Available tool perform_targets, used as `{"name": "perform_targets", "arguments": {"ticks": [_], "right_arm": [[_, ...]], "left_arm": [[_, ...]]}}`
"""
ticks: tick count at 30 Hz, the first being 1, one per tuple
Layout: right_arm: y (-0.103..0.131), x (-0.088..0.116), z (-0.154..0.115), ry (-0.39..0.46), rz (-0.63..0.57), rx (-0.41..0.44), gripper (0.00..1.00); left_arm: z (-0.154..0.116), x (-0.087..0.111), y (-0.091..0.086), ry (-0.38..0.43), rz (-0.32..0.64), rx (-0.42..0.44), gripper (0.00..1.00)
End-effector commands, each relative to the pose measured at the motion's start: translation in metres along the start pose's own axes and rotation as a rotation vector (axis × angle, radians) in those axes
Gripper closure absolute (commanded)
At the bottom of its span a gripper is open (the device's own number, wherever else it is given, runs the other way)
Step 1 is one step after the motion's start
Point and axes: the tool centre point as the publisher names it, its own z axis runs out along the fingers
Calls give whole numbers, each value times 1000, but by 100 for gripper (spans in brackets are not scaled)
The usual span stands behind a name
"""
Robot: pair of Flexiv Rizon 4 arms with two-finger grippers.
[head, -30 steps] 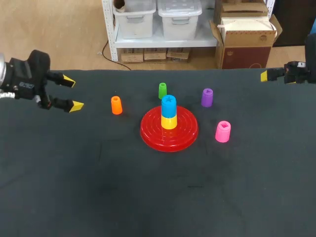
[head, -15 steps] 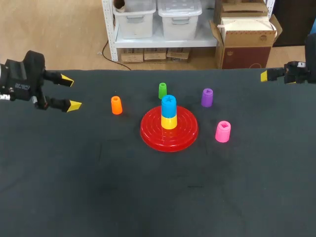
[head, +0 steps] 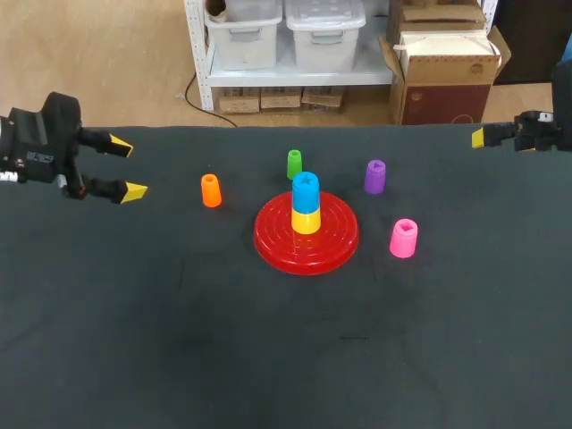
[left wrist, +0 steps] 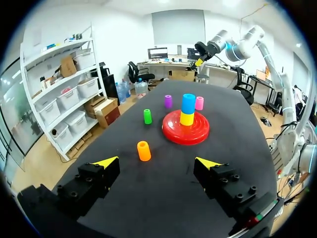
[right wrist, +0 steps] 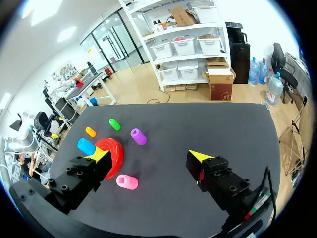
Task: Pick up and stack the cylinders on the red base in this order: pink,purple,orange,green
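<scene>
Grip point: sides of the pink cylinder (head: 403, 238) right of the red base (head: 307, 234); likely light, rigid. Left end effector (left wrist: 157, 160) and right end effector (right wrist: 148, 154) spread.

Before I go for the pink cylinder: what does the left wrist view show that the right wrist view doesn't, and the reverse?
Left wrist only: the yellow plastic cylinder under the blue plastic cylinder, and the open left gripper. Right wrist only: one finger of the open right gripper hiding part of the round red base. Both: base, blue cylinder, and the loose pink cylinder, purple cylinder, green cylinder and orange cylinder.
</scene>
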Motion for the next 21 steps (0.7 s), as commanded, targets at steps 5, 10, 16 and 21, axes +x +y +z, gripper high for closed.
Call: {"name": "perform_targets", "arguments": {"ticks": [5,10,16,21], "right_arm": [[6,4,3,59,-34,11,0],[42,38,13,376,-211,63,0],[66,77,27,608,-269,63,0],[69,91,40,755,-362,161,0]], "left_arm": [[0,1,-2,-6,2,-5,0],[0,1,-2,-6,2,-5,0],[0,1,-2,-6,2,-5,0],[0,1,-2,-6,2,-5,0]]}}
